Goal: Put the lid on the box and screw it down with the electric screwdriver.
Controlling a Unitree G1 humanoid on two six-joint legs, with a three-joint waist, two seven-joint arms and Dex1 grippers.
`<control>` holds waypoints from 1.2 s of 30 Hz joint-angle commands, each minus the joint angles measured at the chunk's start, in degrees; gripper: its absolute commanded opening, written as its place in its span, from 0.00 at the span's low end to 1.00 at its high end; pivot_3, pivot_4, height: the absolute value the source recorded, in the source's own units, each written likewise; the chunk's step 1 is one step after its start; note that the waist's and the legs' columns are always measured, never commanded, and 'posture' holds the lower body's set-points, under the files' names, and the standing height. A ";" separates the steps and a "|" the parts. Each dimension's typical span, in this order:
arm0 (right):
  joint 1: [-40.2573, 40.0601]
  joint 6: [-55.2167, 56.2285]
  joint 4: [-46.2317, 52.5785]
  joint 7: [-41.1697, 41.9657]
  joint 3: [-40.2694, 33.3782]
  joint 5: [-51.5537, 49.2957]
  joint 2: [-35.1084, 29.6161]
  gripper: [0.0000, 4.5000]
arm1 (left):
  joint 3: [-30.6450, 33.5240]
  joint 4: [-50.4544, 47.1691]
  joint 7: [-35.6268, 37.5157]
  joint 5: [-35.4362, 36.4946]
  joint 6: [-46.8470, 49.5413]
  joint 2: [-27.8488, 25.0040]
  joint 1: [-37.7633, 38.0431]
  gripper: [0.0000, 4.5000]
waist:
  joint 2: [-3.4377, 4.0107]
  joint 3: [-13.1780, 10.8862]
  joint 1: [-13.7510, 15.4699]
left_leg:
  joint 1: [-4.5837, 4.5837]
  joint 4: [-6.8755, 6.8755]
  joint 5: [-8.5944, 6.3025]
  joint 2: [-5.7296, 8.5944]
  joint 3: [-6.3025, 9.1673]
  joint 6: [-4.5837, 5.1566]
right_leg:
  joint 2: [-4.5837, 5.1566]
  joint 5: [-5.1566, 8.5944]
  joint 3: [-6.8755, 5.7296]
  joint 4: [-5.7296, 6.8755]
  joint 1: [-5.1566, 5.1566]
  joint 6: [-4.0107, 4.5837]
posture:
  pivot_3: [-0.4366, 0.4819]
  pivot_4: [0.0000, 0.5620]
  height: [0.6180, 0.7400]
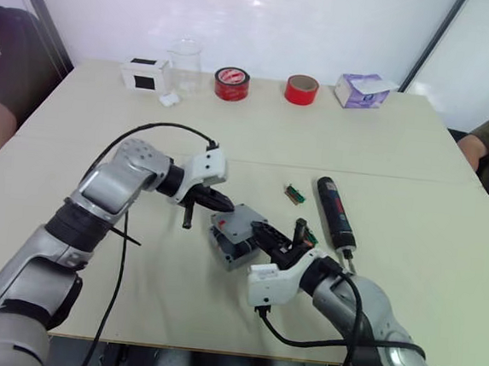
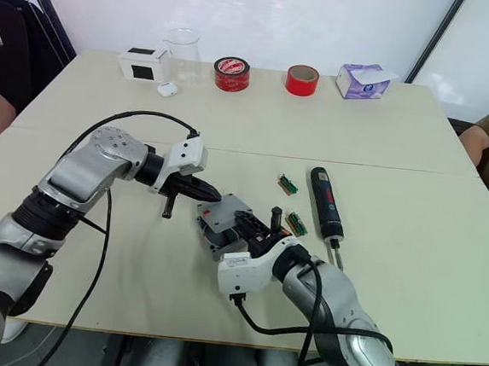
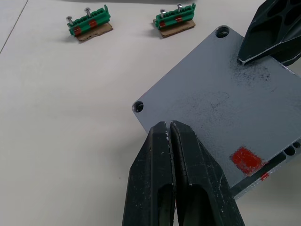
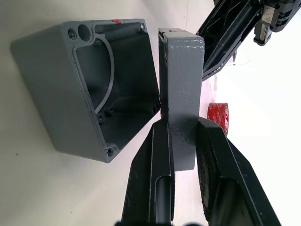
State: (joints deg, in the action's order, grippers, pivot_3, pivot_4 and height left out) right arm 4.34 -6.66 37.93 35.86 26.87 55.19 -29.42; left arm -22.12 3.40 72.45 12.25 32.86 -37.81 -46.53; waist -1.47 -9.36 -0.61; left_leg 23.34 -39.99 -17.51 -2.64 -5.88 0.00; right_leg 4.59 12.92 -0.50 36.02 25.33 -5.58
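Here the lid (image 4: 181,89) is being gripped edgewise by the right gripper (image 4: 181,141) just above the open box (image 4: 89,84); the left gripper (image 3: 170,136), fingers pressed together and empty, is being held over the lid.

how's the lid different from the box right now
The lid is shallow and flat; the box is deep, open on one side, with a white wire inside. The lid is gripped on edge between the right gripper's fingers, held over the box's opening; the box rests on the table, ungripped. The left gripper, shut, touches the lid's face. Both are grey with corner screw holes.
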 commanded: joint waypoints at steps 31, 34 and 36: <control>-5.57 4.78 2.57 3.35 -3.48 2.95 6.01 0.42 | -3.70 -4.60 4.66 -3.55 -2.59 0.08 1.59 0.00 | 0.02 0.02 0.05 | -0.06 -0.04 0.01 0.00 0.01 -0.01 | 0.00 0.00 0.00 0.04 -0.09 -0.01 | 0.48 0.27 1.00; -6.05 5.37 2.89 3.61 -3.93 3.01 5.82 0.64 | -6.04 -4.83 4.32 -6.15 -4.76 0.04 3.46 0.00 | -0.01 0.06 0.01 | -0.11 -0.04 0.01 0.00 0.01 -0.01 | 0.00 0.00 0.00 0.04 -0.13 0.00 | 0.48 0.27 1.00; -6.36 5.57 3.20 3.85 -4.17 2.96 5.80 0.82 | -7.10 -4.75 4.18 -7.46 -5.83 -0.03 4.44 0.00 | 0.00 0.08 0.03 | -0.41 -0.03 -0.01 0.00 0.01 0.01 | 0.00 0.02 0.00 0.03 -0.43 0.00 | 0.48 0.27 1.00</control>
State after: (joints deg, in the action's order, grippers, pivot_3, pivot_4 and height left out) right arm -1.69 -1.78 39.05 39.55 23.15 58.69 -23.74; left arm -25.41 -1.75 76.13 7.51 27.33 -37.47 -44.22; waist -1.47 -9.28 -0.58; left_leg 22.62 -39.98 -17.55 -2.65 -5.87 0.06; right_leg 4.59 12.98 -0.50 36.03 24.61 -5.59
